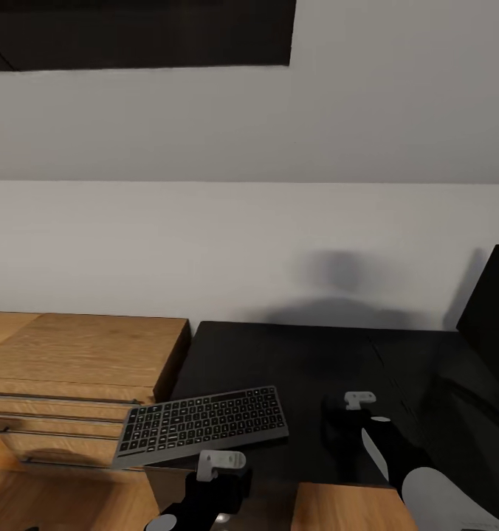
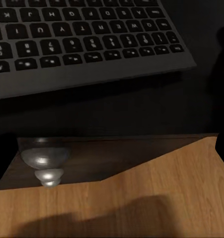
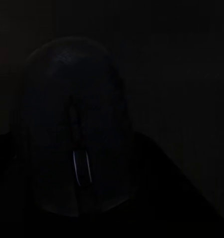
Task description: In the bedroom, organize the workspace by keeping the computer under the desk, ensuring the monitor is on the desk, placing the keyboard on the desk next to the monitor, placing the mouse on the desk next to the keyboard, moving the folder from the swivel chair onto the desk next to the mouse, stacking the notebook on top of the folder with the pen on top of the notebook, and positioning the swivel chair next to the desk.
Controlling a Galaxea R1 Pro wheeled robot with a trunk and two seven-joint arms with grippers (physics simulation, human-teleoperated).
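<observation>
The black keyboard [image 1: 205, 424] lies askew on the black desk [image 1: 279, 361], its left end hanging past the desk's front left corner. My left gripper [image 1: 221, 483] hovers just in front of and below the keyboard [image 2: 82, 39], holding nothing; its fingers are too dark to read. To the right, my right gripper [image 1: 339, 431] is low over the desk, and the black mouse [image 3: 77, 134] sits very close between its fingers. An edge of the monitor [image 1: 493, 317] stands at the far right.
A light wooden chest [image 1: 80, 361] with bar handles abuts the desk's left side. Three round silver knobs [image 2: 43, 157] of the drawer unit show under the desktop, above wooden floor [image 2: 141, 198]. A white wall [image 1: 249, 243] runs behind the desk.
</observation>
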